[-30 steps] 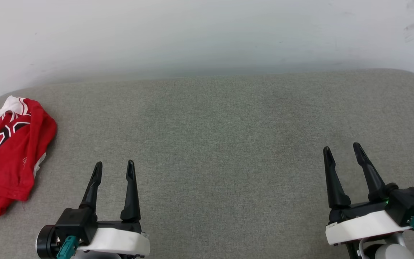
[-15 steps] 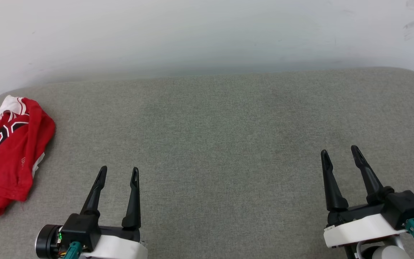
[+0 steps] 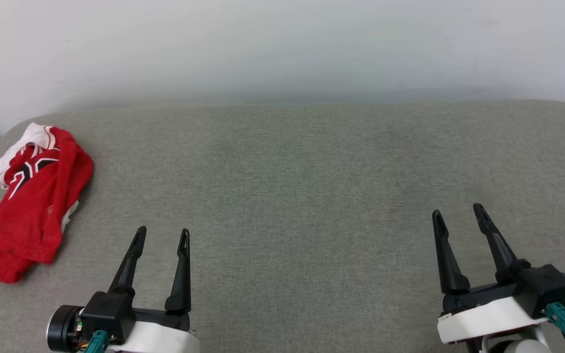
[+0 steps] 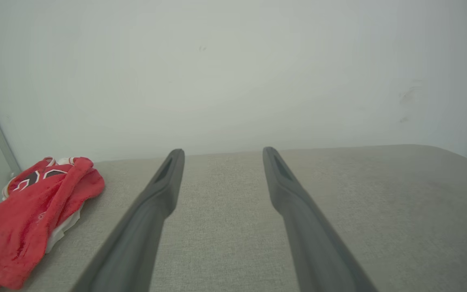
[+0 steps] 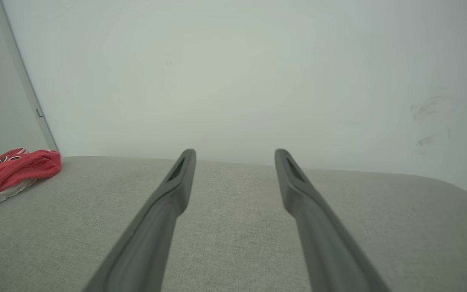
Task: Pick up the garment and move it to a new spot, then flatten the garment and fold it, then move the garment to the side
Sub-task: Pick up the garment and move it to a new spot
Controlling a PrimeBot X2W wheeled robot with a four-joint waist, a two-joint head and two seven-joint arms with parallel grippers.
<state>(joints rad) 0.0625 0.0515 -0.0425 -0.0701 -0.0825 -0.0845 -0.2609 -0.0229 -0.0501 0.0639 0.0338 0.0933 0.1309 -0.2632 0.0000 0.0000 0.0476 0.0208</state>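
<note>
Crumpled red jersey T-shirt w/ white sleeve & black white-edged print (image 3: 32,196) (image 4: 26,211) (image 5: 14,170): at far L end of grey fabric cushion (image 3: 302,196), near back corner, by pale wall (image 3: 282,44). L pincer (image 3: 162,231) (image 4: 222,151): spread wide, holds nothing, front L, near shirt's R side but not touching. R pincer (image 3: 457,211) (image 5: 235,152): spread wide too, holds nothing, front R, well apart from shirt. All 4 dark fingers aimed toward wall over bare fabric.

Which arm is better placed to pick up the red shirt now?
Left. The left claw is open and close to the crumpled garment at the far left; the right claw, also open, is much farther away.
</note>
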